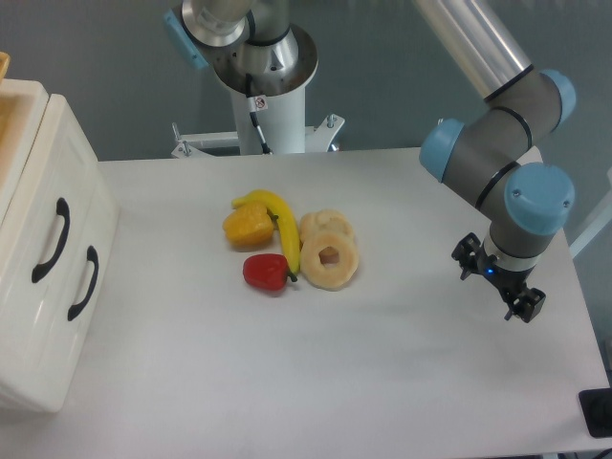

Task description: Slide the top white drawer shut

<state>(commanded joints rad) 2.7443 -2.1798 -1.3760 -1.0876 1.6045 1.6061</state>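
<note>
The top white drawer (67,206) is the upper one in the cream cabinet at the table's left edge, with a black curved handle (49,240) on its front. A yellowish inside shows behind that front at the frame's left edge. The lower drawer's handle (83,283) sits just below and to the right. My gripper (497,283) hangs far off over the right side of the table, pointing down, its black fingers (525,305) spread apart with nothing between them.
In the middle of the table lie a banana (279,222), a yellow pepper (248,229), a red pepper (266,273) and two pale rings (328,256). The arm's base post (268,86) stands at the back. A black object (598,413) sits at the front right corner.
</note>
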